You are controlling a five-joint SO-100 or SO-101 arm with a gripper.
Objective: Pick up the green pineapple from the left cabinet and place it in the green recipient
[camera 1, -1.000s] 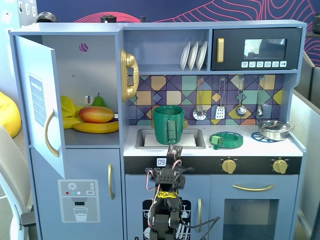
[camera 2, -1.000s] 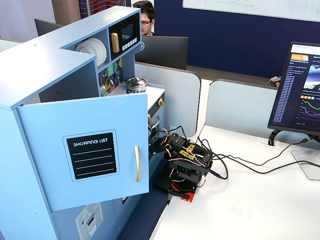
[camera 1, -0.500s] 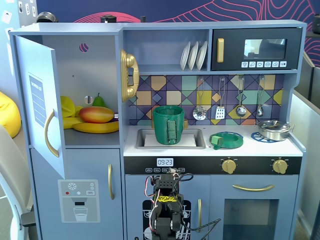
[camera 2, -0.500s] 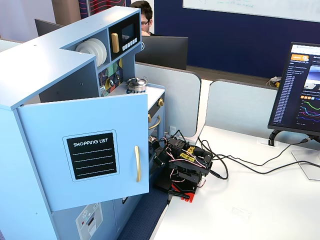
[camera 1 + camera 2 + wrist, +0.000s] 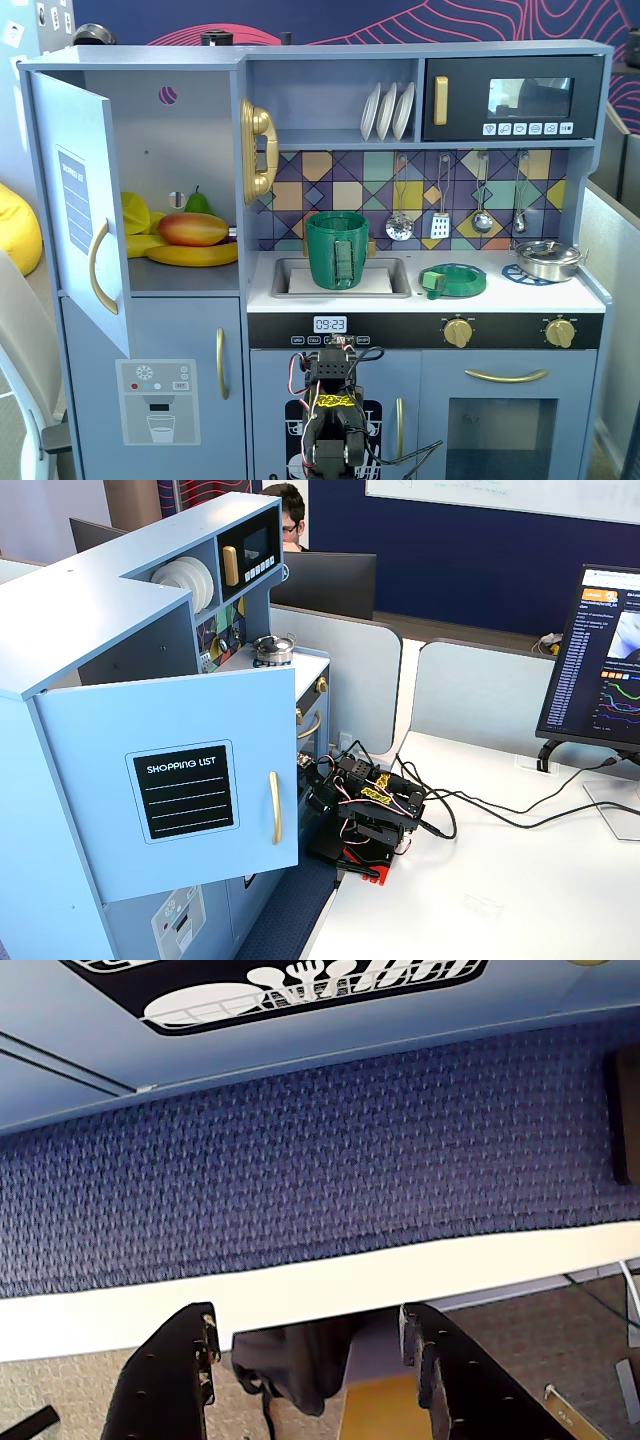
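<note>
The gripper point(image 5: 310, 1350) is seen empty with jaws spread, folded low at the bottom centre. The green pineapple cannot be made out for certain in the left cabinet point(image 5: 190, 170), upper left.

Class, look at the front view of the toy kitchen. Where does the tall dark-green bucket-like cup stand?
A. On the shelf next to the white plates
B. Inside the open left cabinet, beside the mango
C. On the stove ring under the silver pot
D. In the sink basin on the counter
D. In a fixed view, the green recipient stands upright in the sink, left of the flat green dish.
</note>
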